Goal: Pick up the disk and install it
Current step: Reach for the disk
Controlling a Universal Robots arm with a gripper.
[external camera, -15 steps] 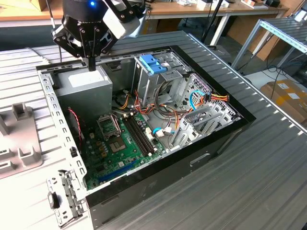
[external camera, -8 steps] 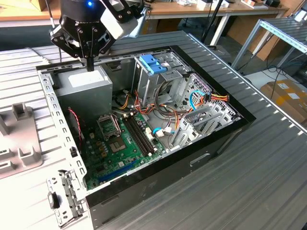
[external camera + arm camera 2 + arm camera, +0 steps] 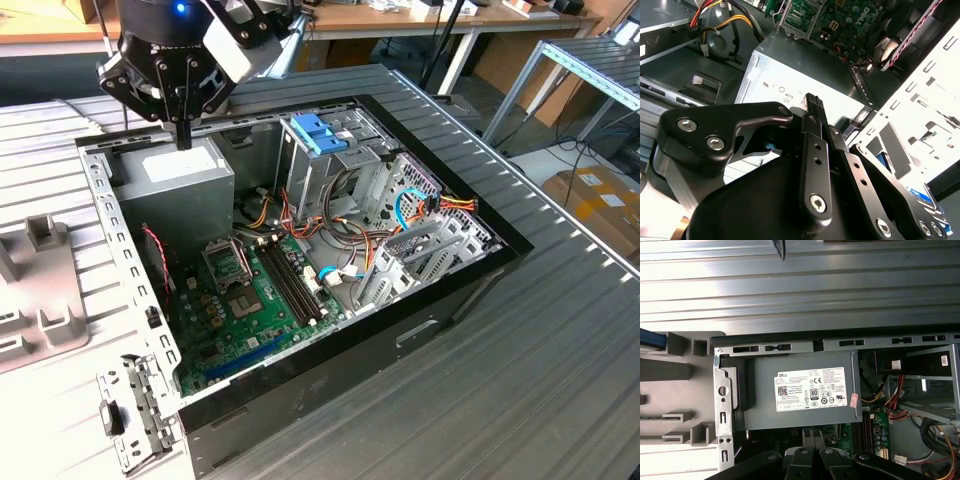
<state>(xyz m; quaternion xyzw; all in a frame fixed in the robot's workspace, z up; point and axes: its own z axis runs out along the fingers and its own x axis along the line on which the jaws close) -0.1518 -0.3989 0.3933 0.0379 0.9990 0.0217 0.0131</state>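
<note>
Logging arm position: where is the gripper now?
The gripper hovers above the grey power supply inside the open computer case, toward the exterior view's left.

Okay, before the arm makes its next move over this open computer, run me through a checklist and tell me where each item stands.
1. Gripper empty: ok, shut on nothing.
2. Gripper off the power supply: cannot tell, it hangs close over its top.
3. Computer case open: ok.
4. Disk found: cannot tell; a blue strip by the grey fixture may be it.
5. Drive cage under the blue latch free: cannot tell, cables crowd beside it.
</note>
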